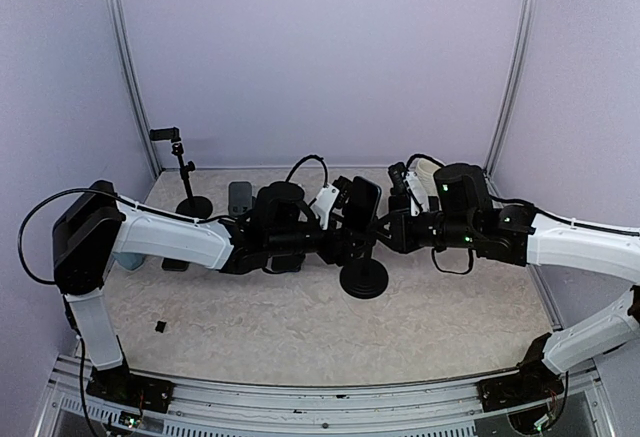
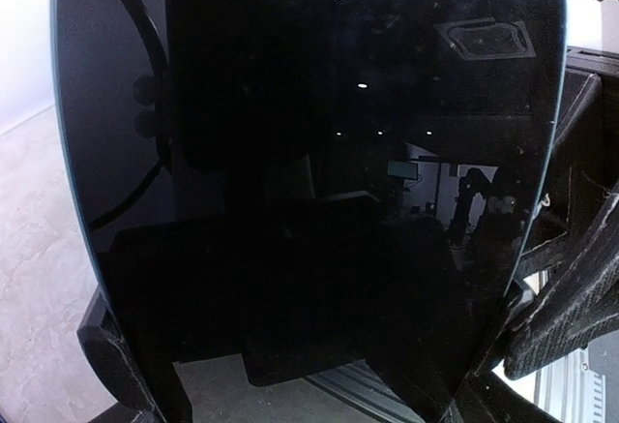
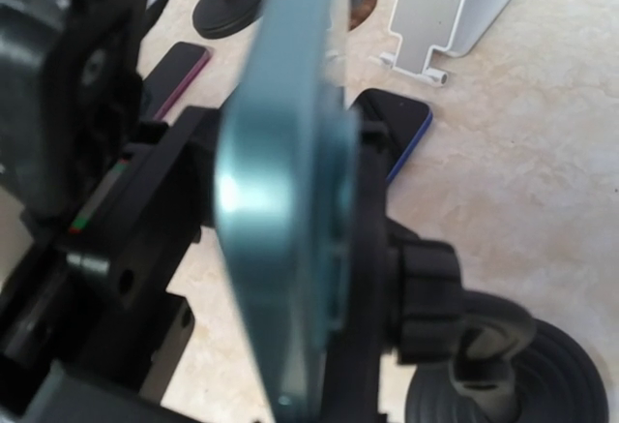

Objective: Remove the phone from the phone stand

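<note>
The phone (image 1: 361, 204) stands upright in the black phone stand (image 1: 363, 279) at mid table. Its dark screen (image 2: 309, 152) fills the left wrist view. In the right wrist view it is edge-on, a teal rim (image 3: 280, 200), with the stand's clamp and ball joint (image 3: 426, 292) behind it. My left gripper (image 1: 338, 229) reaches in from the left, with fingers (image 2: 111, 360) at both side edges of the phone, closed on it. My right gripper (image 1: 393, 223) is at the back of the stand's clamp; its fingers are hidden.
A white stand (image 3: 435, 7) and a blue phone (image 3: 398, 123) lie to the left of the black stand. A dark phone with a pink edge (image 3: 179, 65) and a thin black stand (image 1: 190, 202) are at the back left. A small black piece (image 1: 160, 327) lies front left.
</note>
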`<state>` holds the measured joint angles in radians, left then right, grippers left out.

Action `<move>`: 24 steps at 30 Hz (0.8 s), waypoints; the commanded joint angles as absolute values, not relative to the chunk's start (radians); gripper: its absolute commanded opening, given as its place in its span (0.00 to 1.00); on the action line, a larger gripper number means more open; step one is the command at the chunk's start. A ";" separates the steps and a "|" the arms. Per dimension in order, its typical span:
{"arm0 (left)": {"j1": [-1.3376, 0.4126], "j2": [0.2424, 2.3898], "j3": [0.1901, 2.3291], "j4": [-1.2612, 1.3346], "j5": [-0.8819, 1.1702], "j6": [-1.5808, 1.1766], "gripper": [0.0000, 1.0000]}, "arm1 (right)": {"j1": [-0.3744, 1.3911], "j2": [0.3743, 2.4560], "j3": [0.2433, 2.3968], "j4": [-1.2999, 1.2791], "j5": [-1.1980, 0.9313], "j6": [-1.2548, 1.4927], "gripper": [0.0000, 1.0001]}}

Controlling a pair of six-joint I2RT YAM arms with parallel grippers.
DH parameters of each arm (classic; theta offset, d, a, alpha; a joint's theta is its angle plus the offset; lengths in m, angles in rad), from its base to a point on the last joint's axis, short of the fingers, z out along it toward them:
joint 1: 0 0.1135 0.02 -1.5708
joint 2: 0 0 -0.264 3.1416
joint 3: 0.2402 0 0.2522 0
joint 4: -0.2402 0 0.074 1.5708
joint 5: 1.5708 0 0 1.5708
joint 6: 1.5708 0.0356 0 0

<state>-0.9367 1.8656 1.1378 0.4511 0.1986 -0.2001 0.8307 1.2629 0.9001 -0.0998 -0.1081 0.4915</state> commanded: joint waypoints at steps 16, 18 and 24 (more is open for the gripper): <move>-0.785 1.842 1.086 0.534 0.213 -0.357 0.46 | 0.830 1.185 0.832 -0.154 -0.146 0.469 0.00; -0.782 1.842 1.090 0.537 0.222 -0.355 0.45 | 0.827 1.180 0.829 -0.156 -0.144 0.469 0.00; -0.787 1.835 1.080 0.601 0.365 -0.337 0.42 | 0.820 1.183 0.825 -0.148 -0.143 0.467 0.00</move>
